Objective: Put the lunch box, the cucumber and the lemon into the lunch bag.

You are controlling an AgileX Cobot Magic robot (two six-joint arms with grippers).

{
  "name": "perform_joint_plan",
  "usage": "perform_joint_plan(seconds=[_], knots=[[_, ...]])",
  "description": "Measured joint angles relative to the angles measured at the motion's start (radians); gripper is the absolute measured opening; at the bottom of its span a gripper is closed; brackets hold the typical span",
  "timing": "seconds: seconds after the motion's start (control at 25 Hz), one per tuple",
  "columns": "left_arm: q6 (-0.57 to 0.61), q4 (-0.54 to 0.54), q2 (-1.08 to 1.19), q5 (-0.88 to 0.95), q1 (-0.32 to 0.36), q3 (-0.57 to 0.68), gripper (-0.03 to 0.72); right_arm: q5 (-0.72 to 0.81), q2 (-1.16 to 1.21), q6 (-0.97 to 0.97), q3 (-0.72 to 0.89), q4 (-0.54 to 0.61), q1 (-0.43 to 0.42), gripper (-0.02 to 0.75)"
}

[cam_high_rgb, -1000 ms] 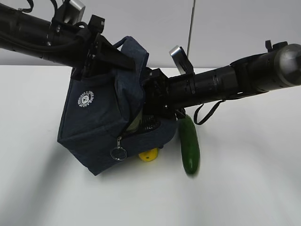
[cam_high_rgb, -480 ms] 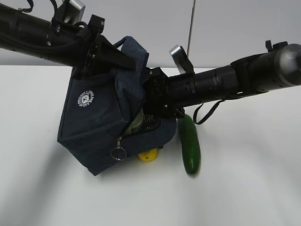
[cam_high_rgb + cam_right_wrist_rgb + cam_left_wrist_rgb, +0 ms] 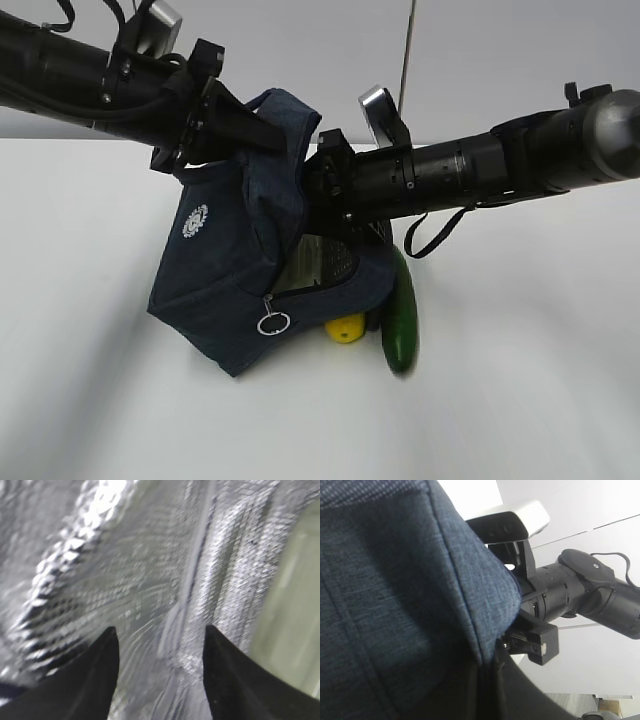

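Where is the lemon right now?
In the exterior view the lemon lies on the table, partly tucked under the lunch bag's lower right edge, just left of the cucumber.

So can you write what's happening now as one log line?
left end effector: holds lunch bag | right end effector: open inside bag | cucumber, lemon: outside

Two black tubular arms point(image 3: 480, 170), silver-cased wrist cameras point(image 3: 380, 108).

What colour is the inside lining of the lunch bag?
Shiny silver with a fine grid pattern; the lining shows best in the right wrist view.
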Motion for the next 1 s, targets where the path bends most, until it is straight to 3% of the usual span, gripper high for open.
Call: perform_joint_plan(seconds=[0.32, 0.8, 1.0], knots=[[0.002, 0.000, 0.000, 0.009, 0.013, 0.000, -0.008, 0.080, 0.000, 0.000, -0.012, 0.002, 0.000, 0.405], [0.002, 0.007, 0.000, 0.098, 0.123, 0.000, -0.008, 0.131, 0.000, 0.000, -0.016, 0.004, -0.086, 0.405], [-0.007, 0.062, 0.000, 0.109, 0.139, -0.002, -0.008, 0.131, -0.006, 0.000, -0.018, 0.004, -0.089, 0.404]])
